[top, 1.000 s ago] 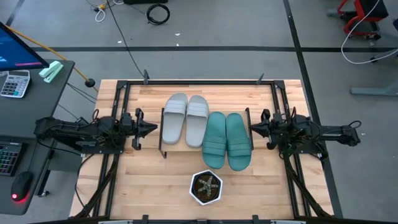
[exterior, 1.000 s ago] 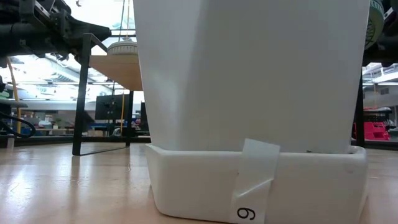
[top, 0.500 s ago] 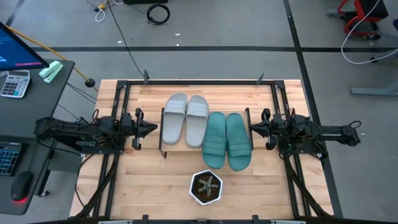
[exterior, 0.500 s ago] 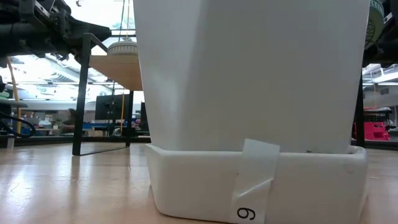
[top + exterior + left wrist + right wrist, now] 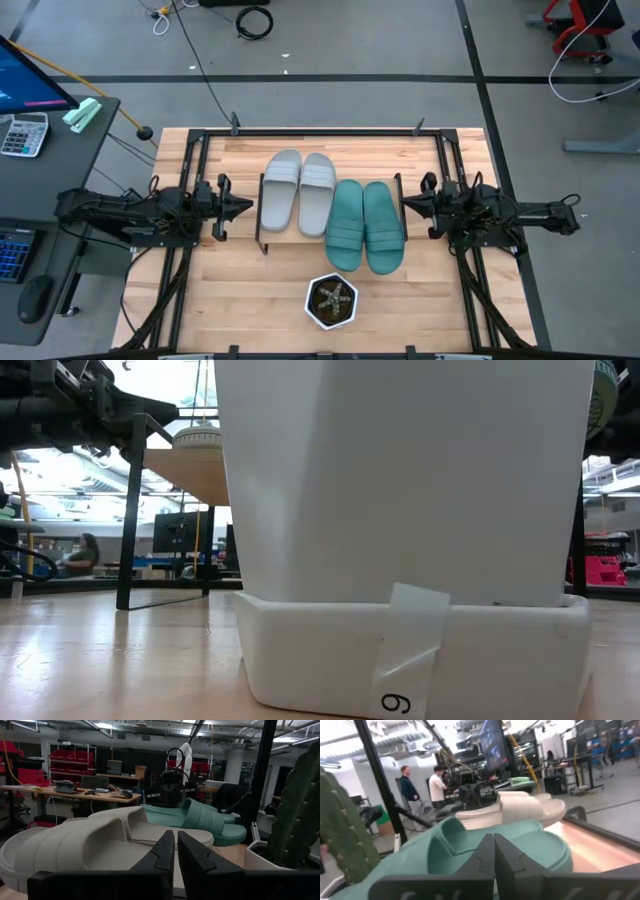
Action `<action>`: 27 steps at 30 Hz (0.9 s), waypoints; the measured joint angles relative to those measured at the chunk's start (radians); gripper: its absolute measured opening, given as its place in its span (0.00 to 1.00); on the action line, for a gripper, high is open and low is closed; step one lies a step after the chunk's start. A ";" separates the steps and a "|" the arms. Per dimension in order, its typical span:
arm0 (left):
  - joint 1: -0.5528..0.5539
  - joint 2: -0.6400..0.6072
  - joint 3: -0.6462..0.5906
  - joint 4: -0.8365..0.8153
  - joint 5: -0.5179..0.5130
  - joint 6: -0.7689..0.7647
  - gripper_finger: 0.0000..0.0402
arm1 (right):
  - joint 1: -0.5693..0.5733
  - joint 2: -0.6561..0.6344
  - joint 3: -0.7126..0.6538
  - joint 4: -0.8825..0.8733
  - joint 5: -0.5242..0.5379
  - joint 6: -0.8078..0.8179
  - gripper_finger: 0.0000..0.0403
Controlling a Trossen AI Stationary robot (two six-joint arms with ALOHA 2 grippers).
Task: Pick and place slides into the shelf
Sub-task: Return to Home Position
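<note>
Two light grey slides [image 5: 299,193] and two teal slides [image 5: 364,225] lie side by side, soles down, on the top board of the shelf [image 5: 300,243] at the table's middle. The grey pair [image 5: 90,845] lies toward the far left, the teal pair [image 5: 470,850] toward the near right. My left gripper [image 5: 247,207] hovers level just left of the shelf, shut on nothing, pointing at the grey slides. My right gripper [image 5: 404,204] hovers level just right of the shelf, shut and empty, pointing at the teal slides.
A white hexagonal pot with a cactus [image 5: 331,301] stands near the table's front edge, close before the shelf; it fills the low view [image 5: 400,510]. Black frame rails [image 5: 195,160] run along the table's sides. People [image 5: 410,790] stand in the room beyond.
</note>
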 joint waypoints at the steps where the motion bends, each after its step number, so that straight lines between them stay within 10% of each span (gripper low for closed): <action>1: 0.000 0.000 0.000 0.000 0.000 0.000 0.07 | 0.000 0.000 0.000 0.005 0.008 -0.003 0.00; 27: 0.000 0.000 0.000 0.000 0.000 0.000 0.08 | 0.000 0.000 0.000 -0.078 -0.020 -0.157 0.00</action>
